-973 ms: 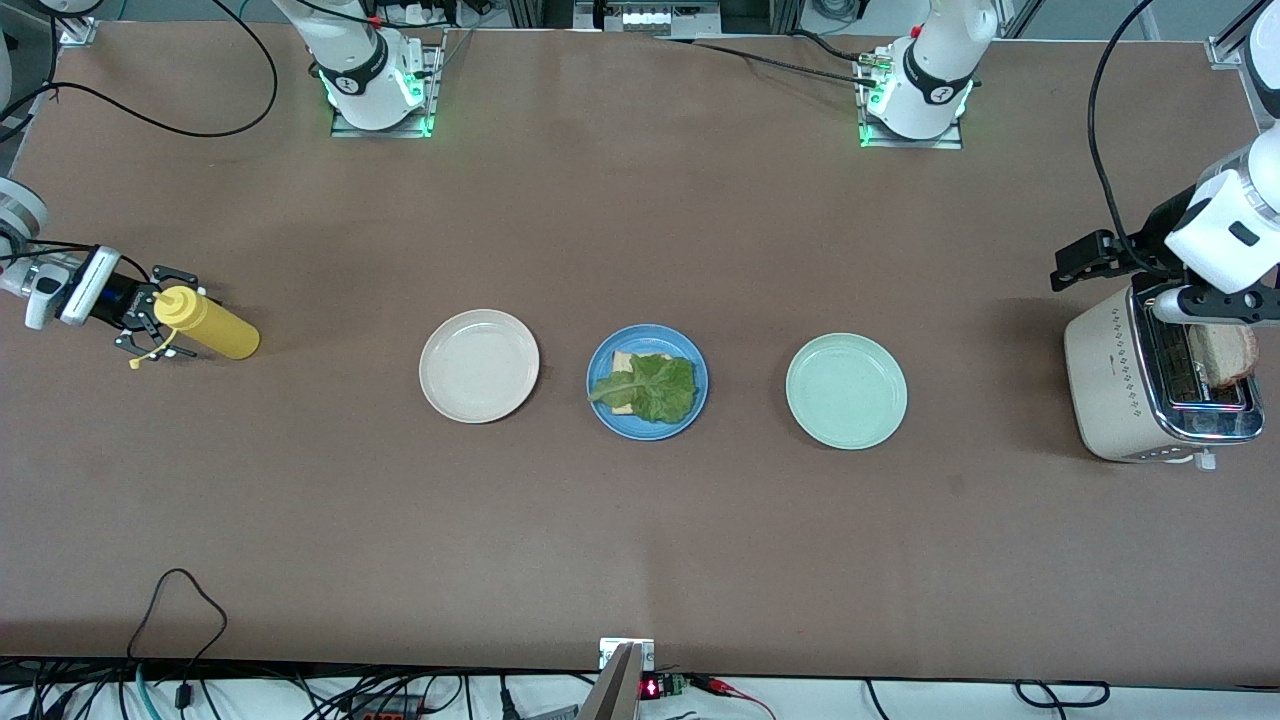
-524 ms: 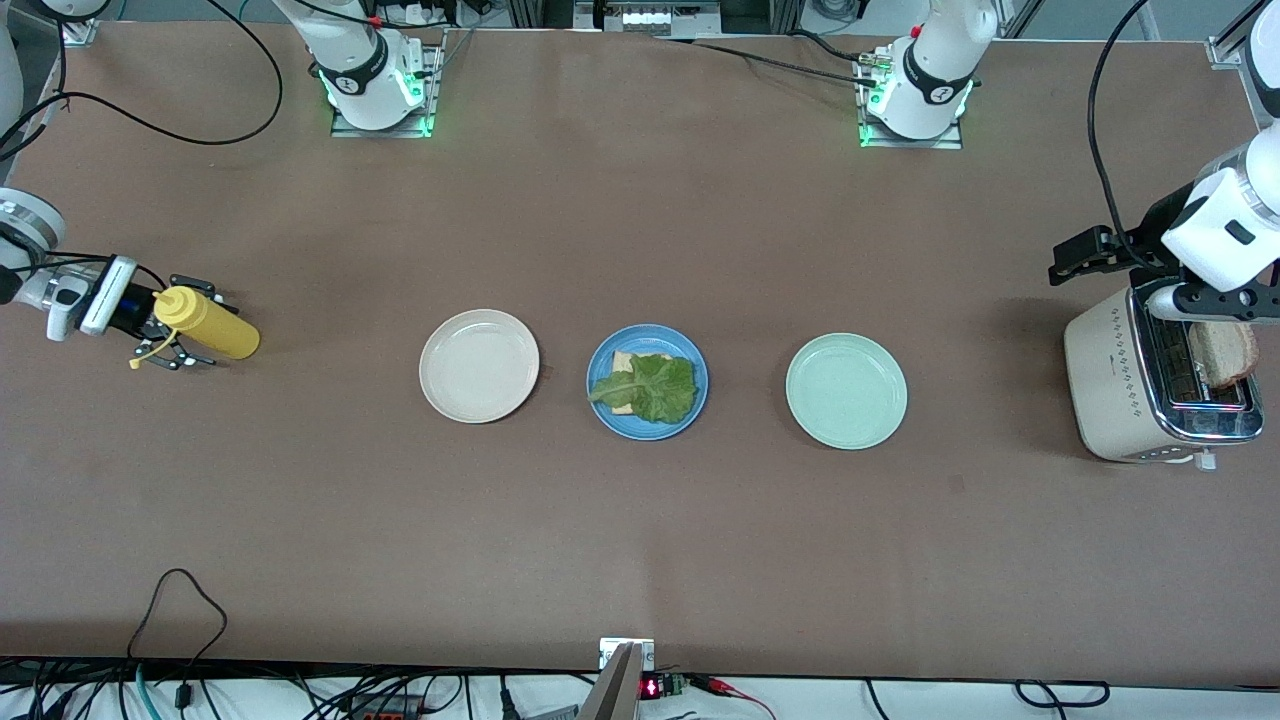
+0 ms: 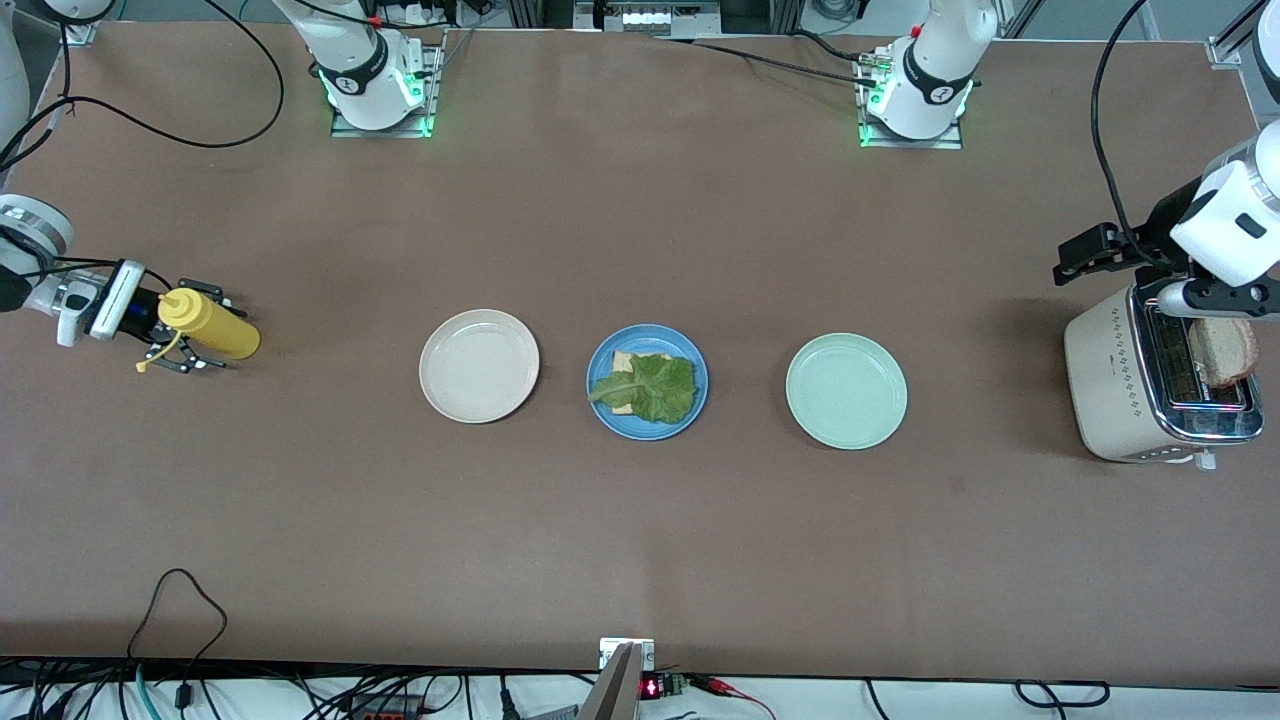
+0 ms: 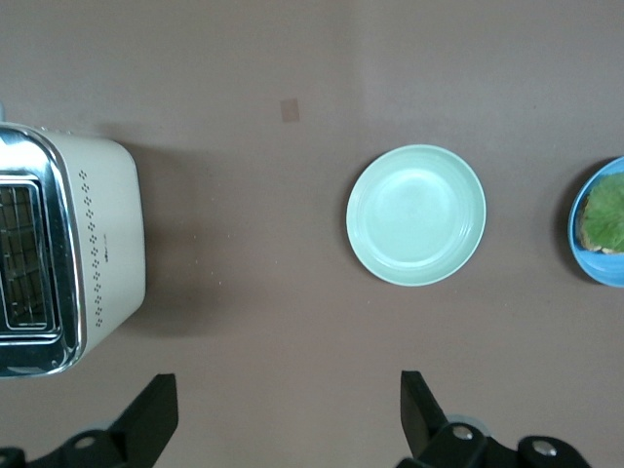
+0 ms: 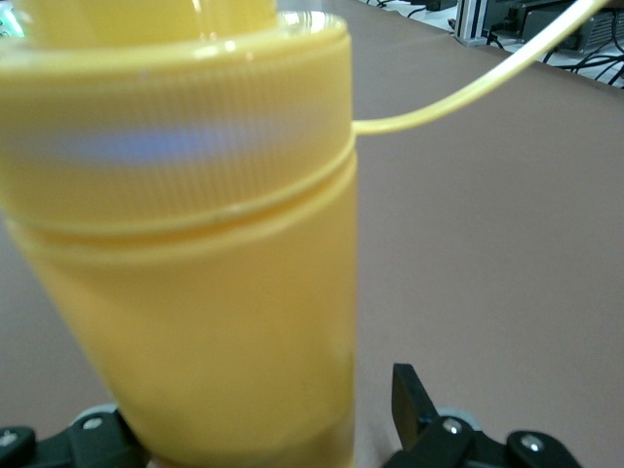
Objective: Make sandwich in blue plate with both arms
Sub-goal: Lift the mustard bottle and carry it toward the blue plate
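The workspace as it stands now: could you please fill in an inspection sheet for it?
Surface: brown table, flat and dry-looking.
Job's things: blue plate mid-table holds one bread slice under a lettuce leaf; second bread slice stands in the toaster at the left arm's end.
Clutter: cream plate and pale green plate, both bare, flank the blue plate.
Grippers: right gripper open around the upright yellow squeeze bottle; left gripper open high over bare table beside the toaster.
Cables: black cables on the table's edges near the front camera and the right arm's base.
Surroundings: two more white robot arms at the table's far edge, equipment beyond it.
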